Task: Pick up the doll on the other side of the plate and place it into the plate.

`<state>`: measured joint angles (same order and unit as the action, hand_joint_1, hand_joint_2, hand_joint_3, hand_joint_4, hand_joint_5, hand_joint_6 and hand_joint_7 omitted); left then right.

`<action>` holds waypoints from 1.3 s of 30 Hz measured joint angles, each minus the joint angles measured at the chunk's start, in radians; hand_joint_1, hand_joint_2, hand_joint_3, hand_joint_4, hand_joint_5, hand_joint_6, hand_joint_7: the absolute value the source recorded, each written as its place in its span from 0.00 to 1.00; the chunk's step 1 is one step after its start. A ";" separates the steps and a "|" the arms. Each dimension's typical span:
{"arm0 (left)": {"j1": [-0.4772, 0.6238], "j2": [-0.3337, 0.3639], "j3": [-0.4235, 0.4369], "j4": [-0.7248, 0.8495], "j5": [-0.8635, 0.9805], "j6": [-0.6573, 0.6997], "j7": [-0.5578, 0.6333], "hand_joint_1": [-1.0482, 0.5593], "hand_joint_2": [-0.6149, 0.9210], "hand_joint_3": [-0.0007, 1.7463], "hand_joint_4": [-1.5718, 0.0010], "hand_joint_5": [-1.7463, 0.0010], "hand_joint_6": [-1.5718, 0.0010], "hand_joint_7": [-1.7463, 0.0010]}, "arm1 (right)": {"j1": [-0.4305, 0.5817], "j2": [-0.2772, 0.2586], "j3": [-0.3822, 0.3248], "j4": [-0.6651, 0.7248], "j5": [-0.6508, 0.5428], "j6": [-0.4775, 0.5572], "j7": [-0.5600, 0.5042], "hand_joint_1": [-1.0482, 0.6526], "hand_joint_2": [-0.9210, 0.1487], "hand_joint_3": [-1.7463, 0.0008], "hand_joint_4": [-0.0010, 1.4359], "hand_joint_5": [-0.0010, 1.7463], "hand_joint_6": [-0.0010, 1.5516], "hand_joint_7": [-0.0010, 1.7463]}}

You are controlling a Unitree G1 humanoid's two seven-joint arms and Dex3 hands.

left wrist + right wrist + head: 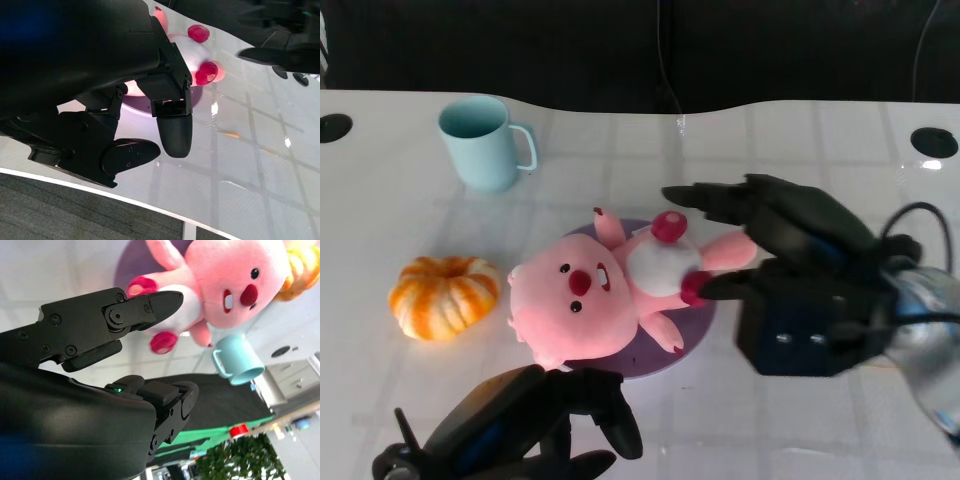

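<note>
A pink plush doll [605, 290] with a white belly and dark red paws lies on its back on the purple plate [695, 335], head toward my left. My right hand [790, 275] hovers just right of the doll's feet with its fingers spread and nothing in them. The right wrist view shows the doll [220, 285] and the plate [132, 265] beyond one fingertip [162, 302]. My left hand [535, 420] sits near the table's front edge, below the doll's head, holding nothing. The left wrist view catches the doll's paws [205, 72] past the fingers [172, 132].
A light blue mug [485, 142] stands at the back left. An orange and white pumpkin-shaped toy [445, 295] lies left of the doll's head. Two round holes [933, 142] pierce the white table near its far corners.
</note>
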<state>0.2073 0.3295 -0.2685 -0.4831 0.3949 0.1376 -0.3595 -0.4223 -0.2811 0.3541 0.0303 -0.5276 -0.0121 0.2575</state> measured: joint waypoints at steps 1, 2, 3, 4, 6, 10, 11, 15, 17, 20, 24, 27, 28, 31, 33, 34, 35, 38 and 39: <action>-0.001 0.000 0.000 0.000 0.000 0.000 0.000 0.55 0.89 0.36 0.57 0.01 0.53 0.39 | 0.020 -0.012 -0.016 -0.027 0.010 -0.002 0.008 0.28 0.00 0.90 0.11 0.42 0.27 0.03; -0.001 0.000 0.000 0.000 0.000 0.000 0.000 0.55 0.89 0.36 0.57 0.01 0.53 0.39 | 0.043 -0.026 -0.032 -0.055 0.020 -0.003 0.013 0.28 0.00 0.90 0.12 0.43 0.28 0.03; -0.003 0.000 0.001 0.001 -0.001 -0.001 0.000 0.55 0.89 0.36 0.57 0.01 0.53 0.39 | 0.068 -0.037 -0.050 -0.084 0.031 -0.002 0.020 0.29 0.00 0.90 0.13 0.45 0.29 0.04; -0.004 0.000 0.001 0.003 -0.001 -0.003 0.000 0.55 0.89 0.36 0.57 0.01 0.53 0.39 | 0.094 -0.047 -0.067 -0.110 0.038 0.002 0.024 0.30 0.00 0.91 0.15 0.46 0.30 0.04; -0.006 0.000 0.001 0.008 -0.002 -0.010 0.000 0.56 0.89 0.36 0.57 0.02 0.53 0.38 | 0.149 -0.065 -0.101 -0.162 0.056 0.007 0.028 0.32 0.00 0.93 0.17 0.47 0.32 0.05; -0.008 -0.002 0.000 0.014 -0.001 -0.010 0.000 0.56 0.90 0.35 0.56 0.02 0.53 0.38 | 0.248 -0.107 -0.153 -0.199 0.092 -0.032 0.029 0.38 0.00 0.99 0.32 0.42 0.43 0.06; -0.009 -0.003 0.000 0.014 0.000 -0.011 0.000 0.56 0.90 0.35 0.56 0.02 0.53 0.38 | 0.267 -0.118 -0.165 -0.203 0.093 -0.044 0.028 0.39 0.01 0.99 0.36 0.39 0.45 0.05; -0.012 -0.002 0.000 0.016 0.000 -0.013 0.000 0.56 0.90 0.35 0.57 0.02 0.53 0.38 | 0.350 -0.162 -0.218 -0.252 0.133 -0.040 0.070 0.54 0.00 0.98 0.53 0.40 0.57 0.08; -0.013 -0.001 0.001 0.016 0.000 -0.016 0.000 0.56 0.90 0.35 0.57 0.02 0.53 0.38 | 0.385 -0.181 -0.232 -0.296 0.149 0.000 0.108 0.57 0.00 0.96 0.61 0.44 0.64 0.10; -0.013 0.001 0.007 0.017 -0.008 -0.021 0.000 0.56 0.90 0.35 0.57 0.02 0.53 0.39 | 0.436 -0.192 -0.257 -0.362 0.153 0.055 0.142 0.60 0.00 0.93 0.62 0.61 0.72 0.12; -0.015 0.010 0.027 0.031 -0.021 -0.037 0.000 0.56 0.89 0.35 0.56 0.01 0.53 0.39 | 0.475 -0.195 -0.264 -0.400 0.160 0.078 0.150 0.66 0.19 0.67 0.57 0.78 0.67 0.34; -0.015 0.012 0.034 0.040 -0.034 -0.039 0.000 0.56 0.89 0.36 0.56 0.01 0.52 0.39 | 0.483 -0.183 -0.262 -0.381 0.171 0.082 0.149 0.66 0.36 0.43 0.56 0.90 0.58 0.54; -0.015 0.012 0.034 0.040 -0.038 -0.039 0.000 0.56 0.89 0.37 0.56 0.01 0.52 0.39 | 0.483 -0.179 -0.259 -0.372 0.172 0.083 0.147 0.65 0.36 0.41 0.57 0.92 0.57 0.57; -0.015 0.014 0.034 0.041 -0.042 -0.039 -0.001 0.56 0.88 0.38 0.56 0.00 0.53 0.39 | 0.482 -0.171 -0.253 -0.335 0.171 0.084 0.133 0.63 0.37 0.38 0.57 0.96 0.55 0.65; -0.015 0.018 0.034 0.041 -0.043 -0.039 -0.002 0.56 0.88 0.38 0.56 0.00 0.53 0.39 | 0.475 -0.165 -0.250 -0.305 0.167 0.082 0.117 0.62 0.37 0.36 0.57 0.99 0.53 0.72; -0.015 0.020 0.034 0.041 -0.044 -0.039 -0.002 0.56 0.88 0.38 0.56 0.00 0.52 0.39 | 0.470 -0.162 -0.249 -0.291 0.166 0.082 0.110 0.62 0.37 0.36 0.57 0.99 0.52 0.73; -0.015 0.020 0.034 0.041 -0.044 -0.039 -0.002 0.56 0.88 0.38 0.56 0.00 0.52 0.39 | 0.465 -0.160 -0.249 -0.278 0.166 0.080 0.106 0.62 0.38 0.35 0.57 0.98 0.52 0.75; -0.015 0.022 0.034 0.040 -0.044 -0.039 -0.002 0.56 0.88 0.37 0.57 0.01 0.53 0.39 | 0.458 -0.161 -0.246 -0.258 0.166 0.064 0.099 0.61 0.41 0.33 0.57 0.98 0.52 0.77; -0.015 0.023 0.034 0.040 -0.043 -0.039 -0.002 0.56 0.88 0.37 0.57 0.01 0.53 0.39 | 0.456 -0.161 -0.244 -0.252 0.165 0.058 0.099 0.61 0.44 0.31 0.58 0.97 0.52 0.78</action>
<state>0.1926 0.3527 -0.2347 -0.4427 0.3515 0.0984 -0.3617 0.0333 -0.4420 0.1102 -0.2220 -0.3628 0.0460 0.3563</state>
